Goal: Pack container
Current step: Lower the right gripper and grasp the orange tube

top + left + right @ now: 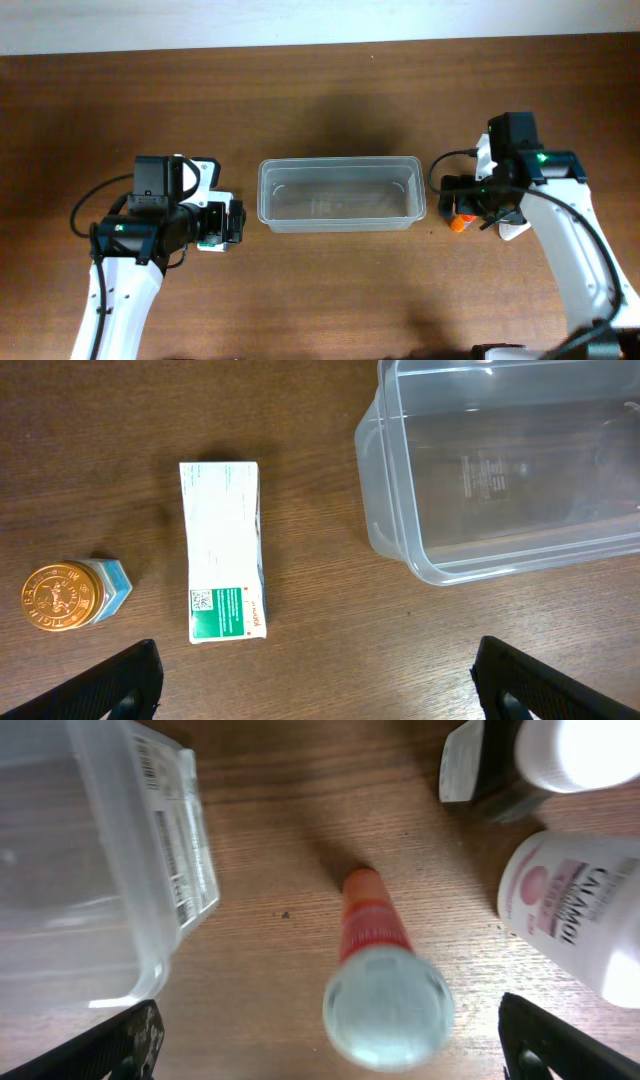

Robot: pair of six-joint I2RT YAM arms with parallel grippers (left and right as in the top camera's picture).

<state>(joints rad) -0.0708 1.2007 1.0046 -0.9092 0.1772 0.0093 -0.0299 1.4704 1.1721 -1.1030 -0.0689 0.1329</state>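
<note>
The clear plastic container (pixel 340 193) lies empty at the table's middle; it also shows in the left wrist view (pixel 500 470) and the right wrist view (pixel 90 870). My left gripper (pixel 315 680) is open, hovering above the table just short of a white-and-green carton box (pixel 222 550) and a gold-lidded jar (pixel 65 595). My right gripper (pixel 325 1040) is open, directly above an upright orange tube with a clear round cap (pixel 385 990), which also shows in the overhead view (pixel 457 223). Its fingers stand wide on either side, not touching it.
A white bottle with pink print (pixel 570 910) stands right of the orange tube. A dark bottle with a white cap (pixel 520 760) stands behind it. The carton shows under the left gripper in the overhead view (pixel 210 240).
</note>
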